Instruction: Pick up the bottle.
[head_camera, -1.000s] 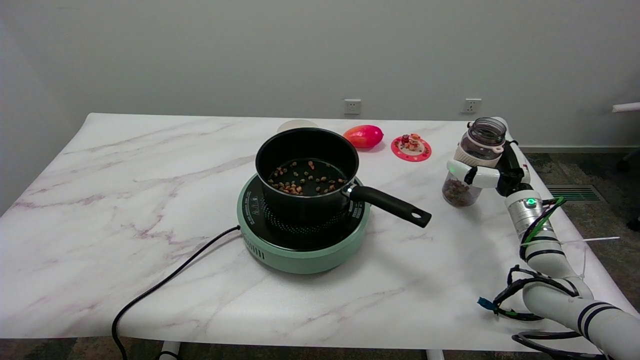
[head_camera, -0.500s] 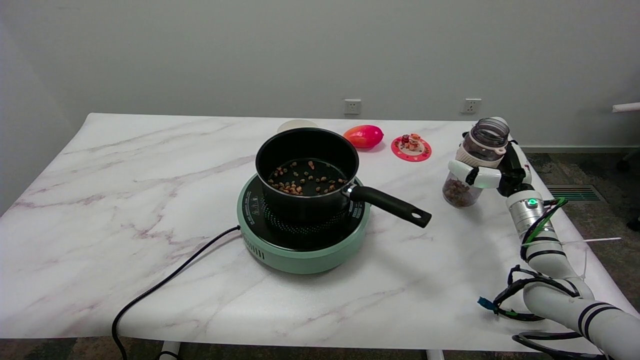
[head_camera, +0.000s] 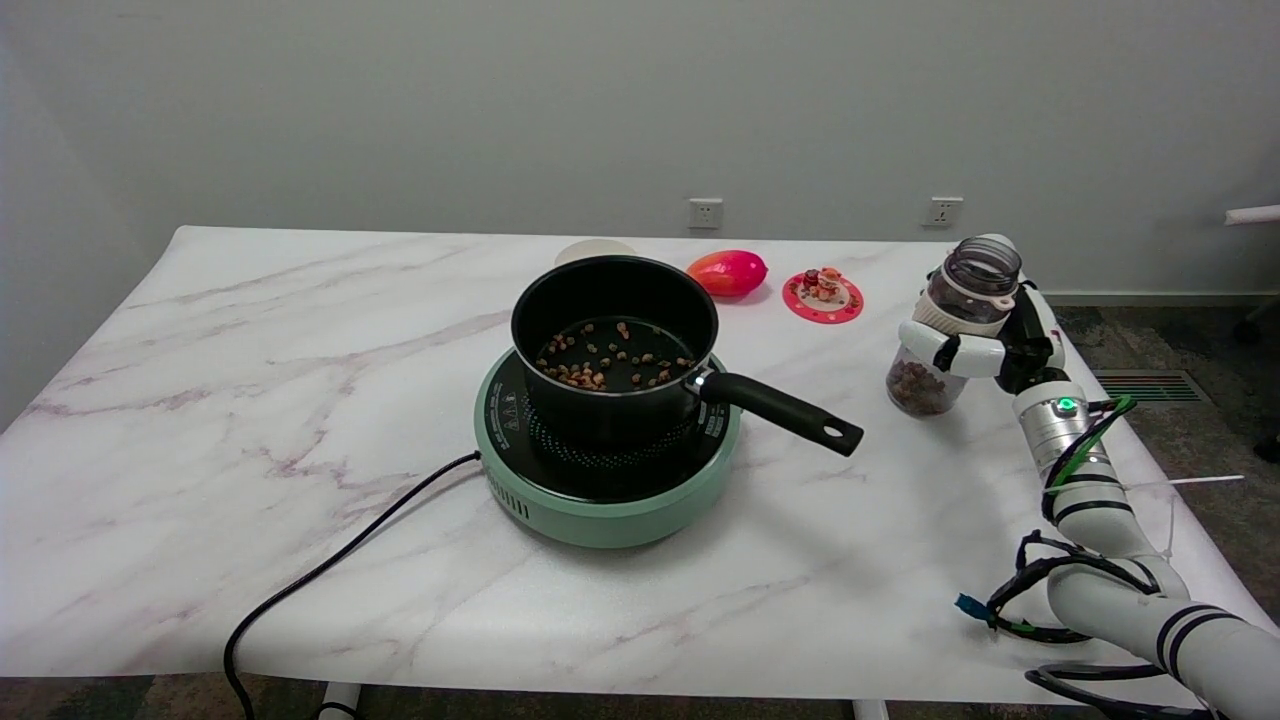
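Robot hand (head_camera: 985, 335) is wrapped around the bottle (head_camera: 948, 330) at the right edge of the counter (head_camera: 300, 400). Versus a second ago, the bottle has tipped a bit more and slid slightly right. The pot (head_camera: 615, 345) on the green cooker (head_camera: 600, 500) hasn't budged.

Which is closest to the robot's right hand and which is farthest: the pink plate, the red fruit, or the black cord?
From the right hand, in the head view:
1. Pink plate, just left of it, near the wall.
2. Red fruit, further left.
3. Black cord, far across at the front left.
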